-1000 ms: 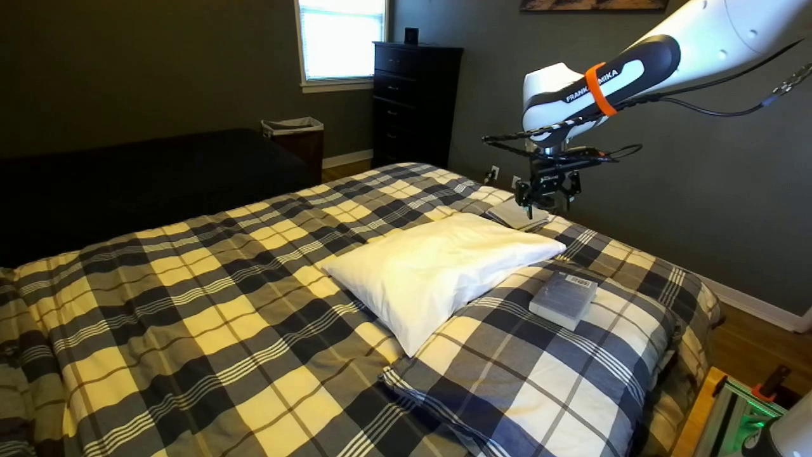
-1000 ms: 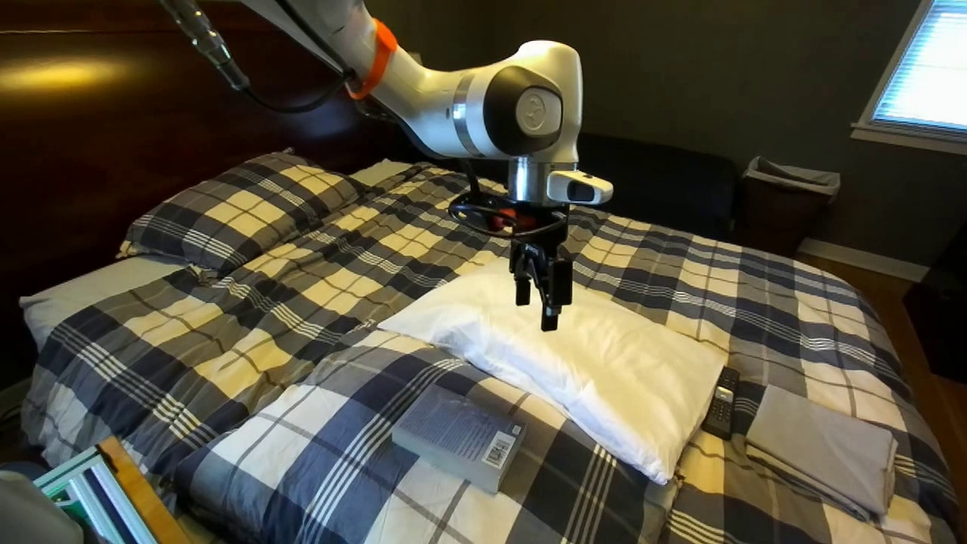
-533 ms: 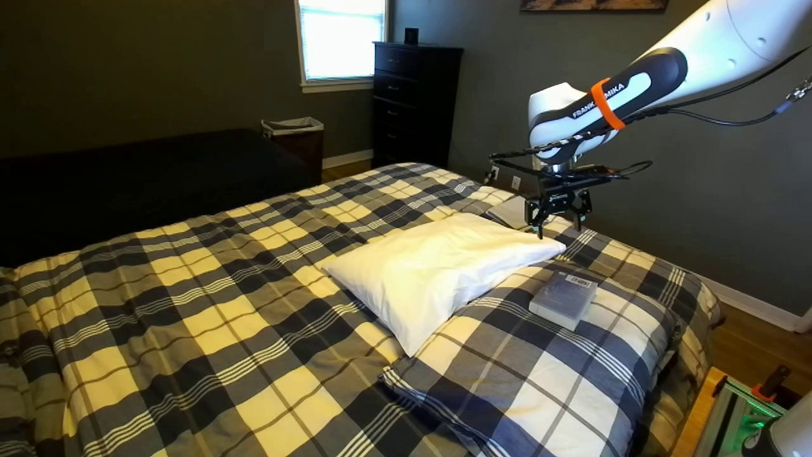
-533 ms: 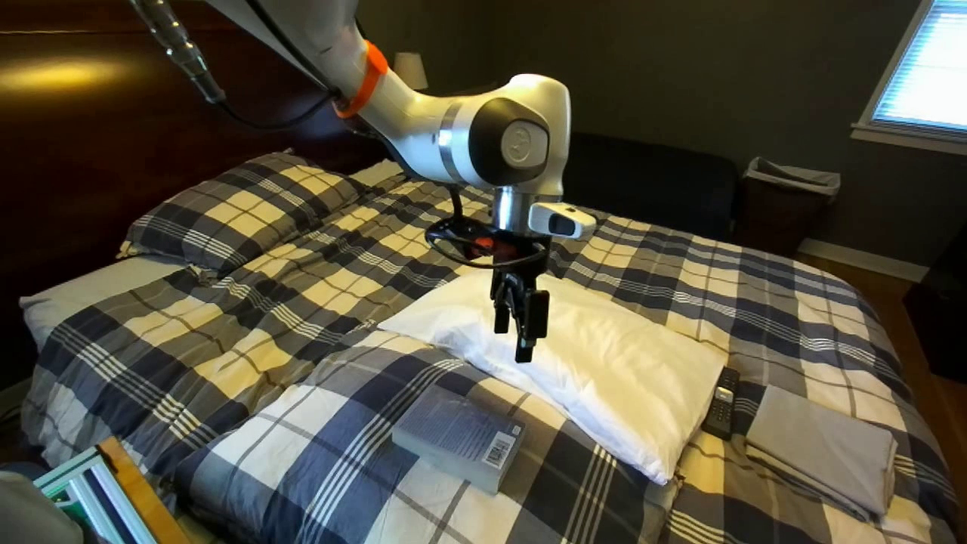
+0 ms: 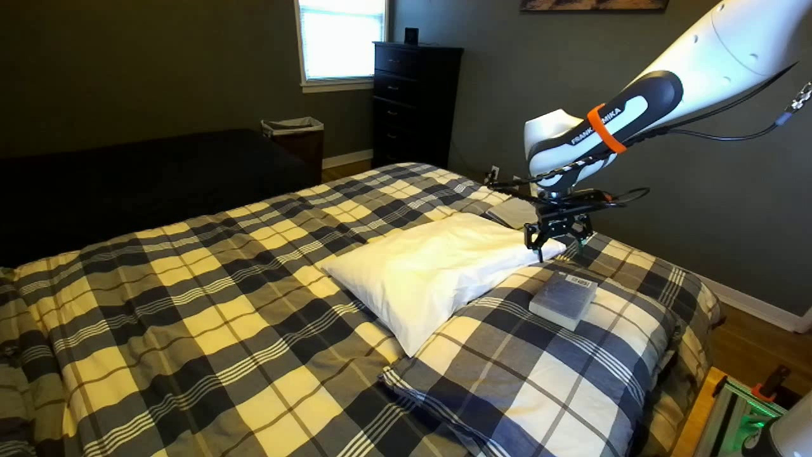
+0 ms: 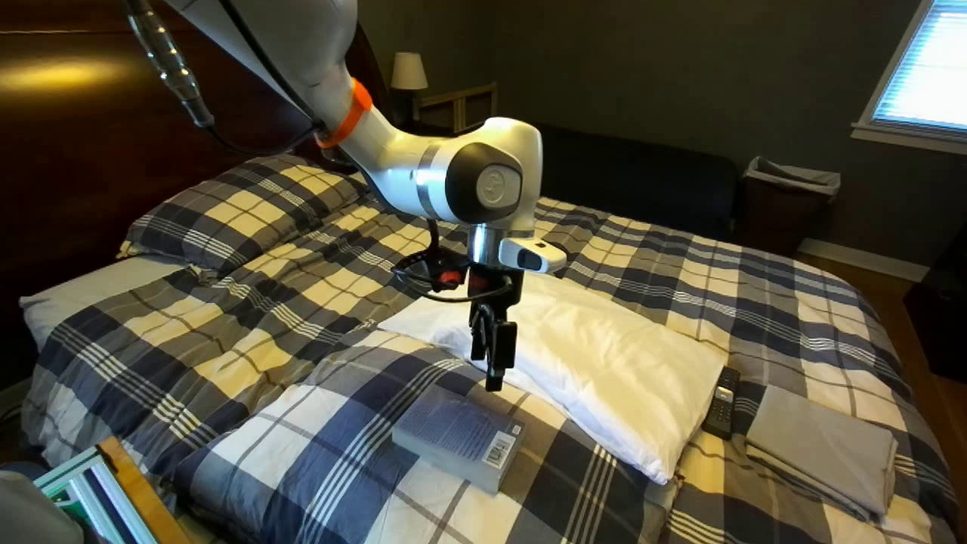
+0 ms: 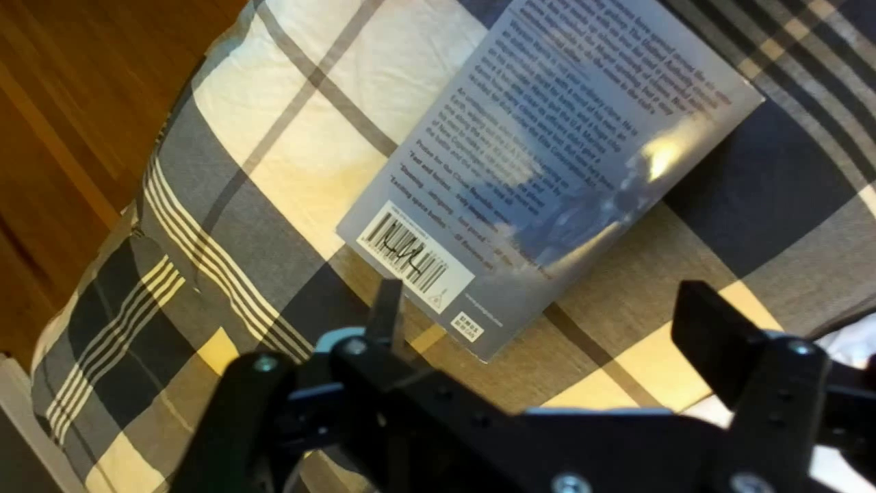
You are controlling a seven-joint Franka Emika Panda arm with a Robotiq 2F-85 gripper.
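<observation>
One liner (image 6: 793, 177) in a bin (image 6: 778, 219) beyond the bed (image 6: 801, 332). Hovering with claw (image 5: 561, 254) spread, holding nothing, near a barcoded paperback (image 7: 547, 164) on a plaid pillow (image 6: 336, 446).

Wrist view, upper centre: I see a blue-grey, dark-lettered book (image 7: 547, 157) | bottom: my black gripper (image 7: 537, 308) | in an exterior view, lower right: navy, grey and white plaid cushion (image 5: 533, 374) | centre: plain white pillow (image 5: 438, 273) | left: yellow-and-navy plaid bedcover (image 5: 209, 317) | upper right: orange arm band (image 5: 606, 129)
</observation>
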